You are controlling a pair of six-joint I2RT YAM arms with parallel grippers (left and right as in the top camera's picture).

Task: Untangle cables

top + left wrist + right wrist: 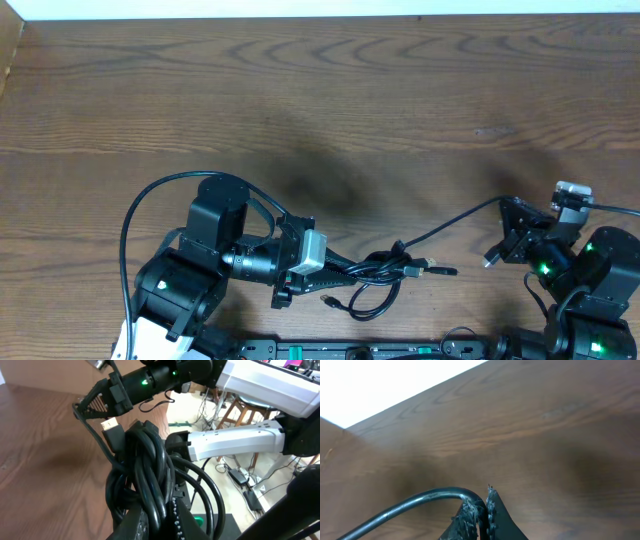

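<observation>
The cables are thin black cords. A knotted bunch (375,280) hangs in the air over the front part of the table, and it takes up the lower middle of the left wrist view (147,470). My left gripper (335,268) is shut on the bunch, with strands pinched between its fingers (167,517). One cord (450,222) runs taut from the bunch to the right. My right gripper (508,232) is shut on that cord, which bends into its fingers (482,510) in the right wrist view (420,502). A plug end (440,268) sticks out of the bunch, and another (111,427) shows in the left wrist view.
The wooden table (320,110) stretches back to its far edge (320,20). The arm bases (180,290) (590,280) sit at the front left and front right. A thicker black wire (135,215) loops over the left arm.
</observation>
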